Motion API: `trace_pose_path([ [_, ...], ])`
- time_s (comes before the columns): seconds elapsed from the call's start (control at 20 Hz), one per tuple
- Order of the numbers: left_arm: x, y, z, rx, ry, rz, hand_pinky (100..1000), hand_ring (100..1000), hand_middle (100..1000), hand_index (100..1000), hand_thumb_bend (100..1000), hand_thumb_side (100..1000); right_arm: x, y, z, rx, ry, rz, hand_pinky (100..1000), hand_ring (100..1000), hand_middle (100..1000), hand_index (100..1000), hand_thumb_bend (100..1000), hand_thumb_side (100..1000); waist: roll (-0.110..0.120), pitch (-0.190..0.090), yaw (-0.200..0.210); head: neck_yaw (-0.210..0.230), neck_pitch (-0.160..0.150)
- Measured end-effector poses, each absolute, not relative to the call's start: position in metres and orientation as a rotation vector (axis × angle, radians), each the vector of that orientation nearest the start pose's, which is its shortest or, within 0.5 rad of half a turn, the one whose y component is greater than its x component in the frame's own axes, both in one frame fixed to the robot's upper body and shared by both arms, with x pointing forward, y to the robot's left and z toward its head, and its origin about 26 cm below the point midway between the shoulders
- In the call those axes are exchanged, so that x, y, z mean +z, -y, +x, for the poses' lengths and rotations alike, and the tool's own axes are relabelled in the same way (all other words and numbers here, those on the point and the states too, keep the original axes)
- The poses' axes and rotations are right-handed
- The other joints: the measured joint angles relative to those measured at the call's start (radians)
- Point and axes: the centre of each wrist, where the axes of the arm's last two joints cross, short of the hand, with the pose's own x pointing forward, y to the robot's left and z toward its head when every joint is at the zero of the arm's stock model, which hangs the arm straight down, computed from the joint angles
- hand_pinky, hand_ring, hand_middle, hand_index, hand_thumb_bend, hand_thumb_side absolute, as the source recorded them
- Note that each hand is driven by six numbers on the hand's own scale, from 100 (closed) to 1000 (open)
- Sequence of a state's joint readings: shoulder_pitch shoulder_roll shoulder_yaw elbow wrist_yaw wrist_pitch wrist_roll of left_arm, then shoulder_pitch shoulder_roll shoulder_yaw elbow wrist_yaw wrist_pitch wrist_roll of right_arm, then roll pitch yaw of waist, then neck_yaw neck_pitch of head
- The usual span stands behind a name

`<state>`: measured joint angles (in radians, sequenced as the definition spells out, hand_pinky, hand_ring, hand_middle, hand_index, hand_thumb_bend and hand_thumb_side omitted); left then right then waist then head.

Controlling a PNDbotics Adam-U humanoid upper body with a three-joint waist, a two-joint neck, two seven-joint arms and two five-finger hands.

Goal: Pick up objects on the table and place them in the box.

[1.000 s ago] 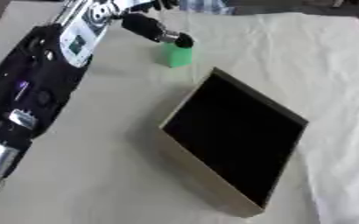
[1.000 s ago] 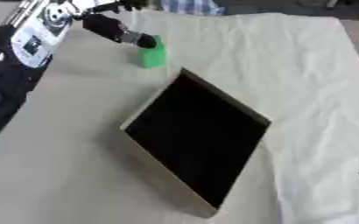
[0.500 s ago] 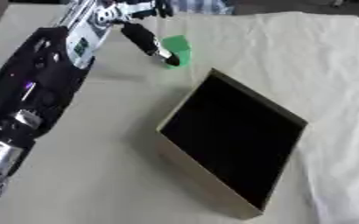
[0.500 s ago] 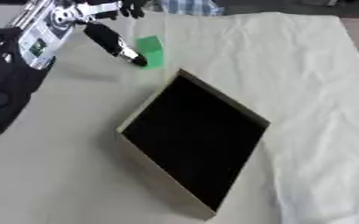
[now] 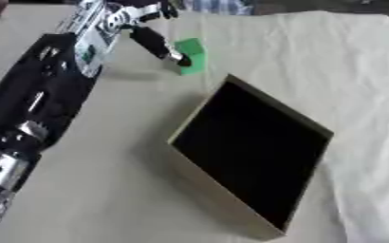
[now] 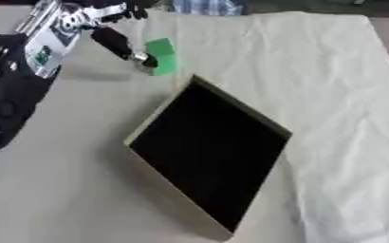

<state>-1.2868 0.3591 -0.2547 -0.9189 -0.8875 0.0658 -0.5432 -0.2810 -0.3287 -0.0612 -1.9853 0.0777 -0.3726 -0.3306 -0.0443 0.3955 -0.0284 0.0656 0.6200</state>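
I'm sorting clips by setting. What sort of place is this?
Probably a lab or test bench: a table under a pale cloth, one open box, a green block at the left hand.

Left arm stretched forward, up the left side.
The left hand (image 5: 127, 21) is at the far end of the black arm (image 5: 40, 95), one dark finger (image 5: 158, 45) straight, pointing down-right; other fingers spread.

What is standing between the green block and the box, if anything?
Nothing visible. The green block is at the left hand, whose fingertip touches its left side, just beyond the box's far corner. Only bare table lies between them, and the box is open on top.
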Motion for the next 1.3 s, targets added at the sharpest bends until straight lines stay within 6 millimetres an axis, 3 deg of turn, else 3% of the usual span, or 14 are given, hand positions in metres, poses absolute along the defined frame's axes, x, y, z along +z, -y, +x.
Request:
trace_pose_path([
  [0.75,0.3244,-0.1675,0.4880,-1.413,1.437,0.865,792,889,845,907,686,624,0.1979,0.2745,0.3005,0.035,-3.562,0.491,659,671,598,777,100,822,0.000,0.034,-0.007,0.012,-0.015],
  [1.3,0.3191,-0.1676,0.4907,-1.376,1.440,0.837,772,877,829,899,607,606,0.1970,0.2718,0.3009,0.073,-3.569,0.483,657,670,595,774,100,832,0.000,0.049,-0.024,0.027,-0.033],
])
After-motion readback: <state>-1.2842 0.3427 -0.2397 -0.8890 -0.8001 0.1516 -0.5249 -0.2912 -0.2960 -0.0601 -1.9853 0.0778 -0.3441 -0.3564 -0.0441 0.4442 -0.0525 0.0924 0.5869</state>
